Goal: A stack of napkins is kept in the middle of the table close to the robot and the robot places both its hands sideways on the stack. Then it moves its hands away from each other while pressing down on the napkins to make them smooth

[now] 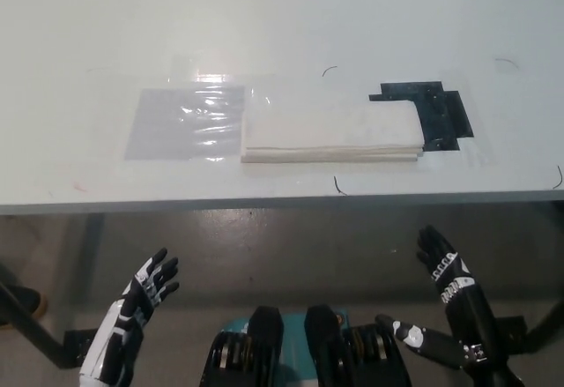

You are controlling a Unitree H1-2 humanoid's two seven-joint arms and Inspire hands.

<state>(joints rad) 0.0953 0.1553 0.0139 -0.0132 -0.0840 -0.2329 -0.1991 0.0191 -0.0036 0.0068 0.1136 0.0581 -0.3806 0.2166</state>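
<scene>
Napkins (330, 130) untouched on table (282, 26); left robot hand (146, 286), right robot hand (442, 264) below edge, fingers spread, empty.

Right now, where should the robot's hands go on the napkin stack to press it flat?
On the flat top of the napkin stack, near its middle, coming from above. It lies wide and low near the table edge. Both the left hand and right hand hang open below that edge.

Napkin stack (330, 129) on table (264, 26); both hands below edge.

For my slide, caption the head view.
Napkin stack on the table; both open hands, left and right, below its edge.
</scene>
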